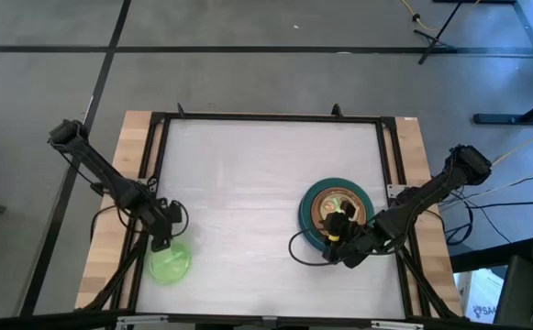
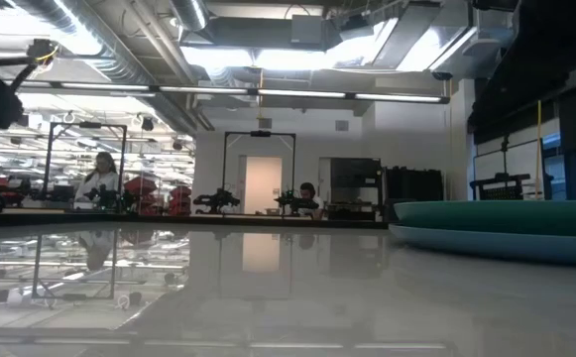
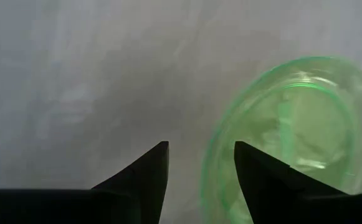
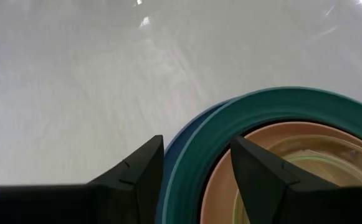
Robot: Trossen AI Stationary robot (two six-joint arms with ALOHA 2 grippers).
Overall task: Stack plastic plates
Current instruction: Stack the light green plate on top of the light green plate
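Observation:
A stack of plates (image 1: 337, 213) sits right of the table's centre: a blue plate (image 4: 176, 155) at the bottom, a dark green one (image 4: 261, 109), a tan-orange one (image 4: 274, 134), and a translucent lime-green one (image 4: 318, 155) inside. In the low view the stack (image 2: 496, 226) shows at the right. My right gripper (image 1: 339, 243) (image 4: 196, 149) is open at the stack's near rim, with the rim showing between its fingers. A lone small lime-green plate (image 1: 170, 264) (image 3: 293, 124) lies flat near the left front corner. My left gripper (image 1: 161, 240) (image 3: 199, 152) is open just above that plate's far edge.
A black frame (image 1: 266, 117) borders the white table top, with wooden strips (image 1: 133, 156) outside it at left and right. Between the lone plate and the stack lies bare table (image 1: 238, 202). Cables (image 1: 303, 252) loop beside the stack's near side. People sit far back in the room (image 2: 99, 178).

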